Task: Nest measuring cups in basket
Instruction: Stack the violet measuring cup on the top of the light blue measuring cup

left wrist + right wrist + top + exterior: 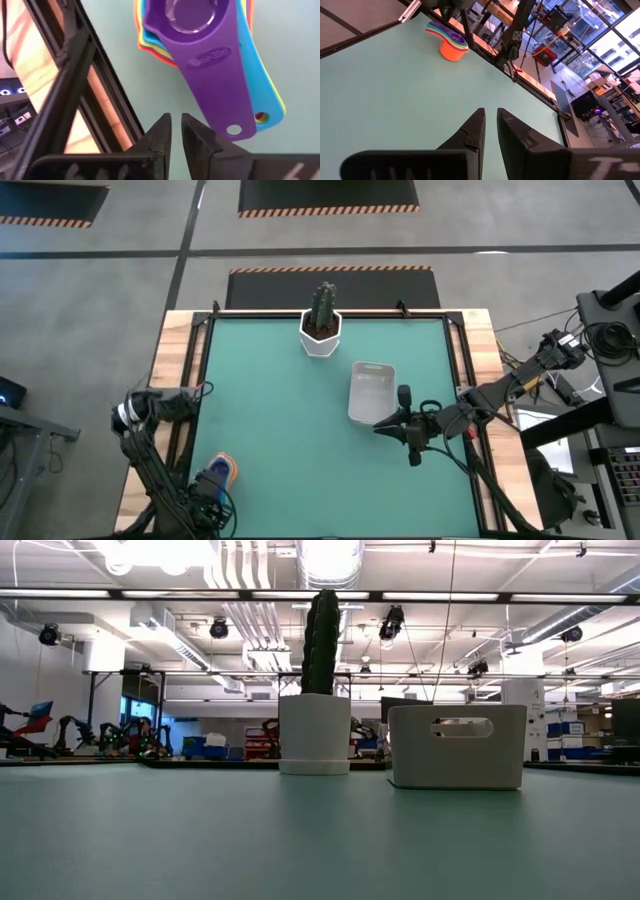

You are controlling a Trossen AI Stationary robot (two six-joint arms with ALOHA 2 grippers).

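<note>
Measuring cups (200,50) already nested in one stack, purple on top, sitting on the table (290,420) at its near-left corner, close to the left edge rail; seen also from the right wrist view as a small orange-bottomed stack (451,44) far across the table. Basket (371,392) sits right of center, near the cactus pot (321,330), well apart from the cups; low view shows nothing poking above its rim, inside not visible there, looks empty from above. Left claw (176,131) hangs over the stack, just off the handle ends, fingers nearly together with a thin gap, gripping nothing. Right claw (405,425) waits just beside the basket's near-right side, fingers narrow with a small gap, empty. Progress: nesting looks done, transfer not done; the stack is yet to be gripped, carried across and set in the basket.
</note>
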